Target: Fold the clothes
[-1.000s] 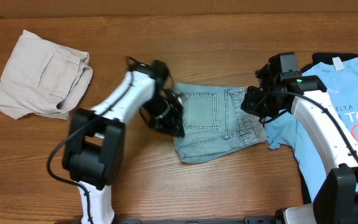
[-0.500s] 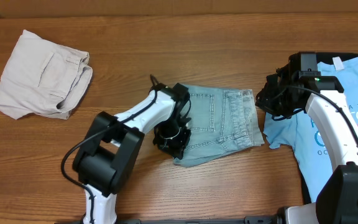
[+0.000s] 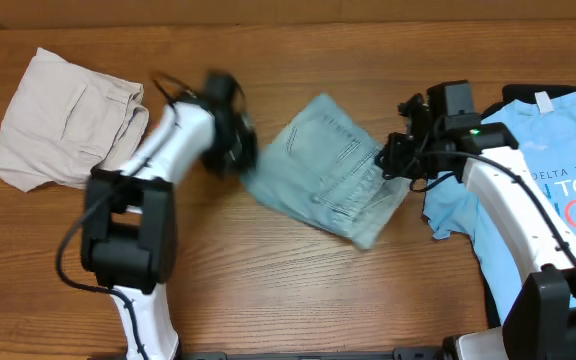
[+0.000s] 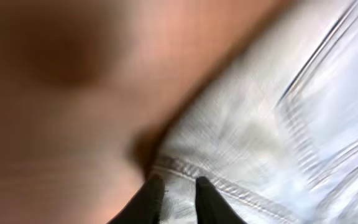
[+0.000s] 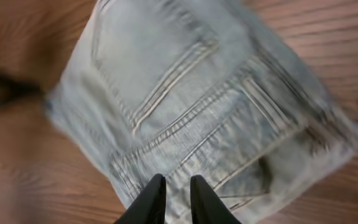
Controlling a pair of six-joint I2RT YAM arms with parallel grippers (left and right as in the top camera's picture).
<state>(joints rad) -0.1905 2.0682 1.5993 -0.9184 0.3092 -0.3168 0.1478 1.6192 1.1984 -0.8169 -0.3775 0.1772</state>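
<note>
At the denim shorts (image 3: 323,175), left pincer (image 4: 178,184) and right pincer (image 5: 176,180) slightly open, gaps plain only wrist-side.

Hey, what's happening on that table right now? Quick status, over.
Both slightly open: left fingers on denim shorts hem, right fingers near waistband. Shorts folded, lying askew. Nothing blocking; beige shorts left, blue T-shirt right.

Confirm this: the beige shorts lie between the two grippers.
No. The overhead view shows the denim shorts between the left gripper and the right gripper; the beige shorts lie apart, farther left.
</note>
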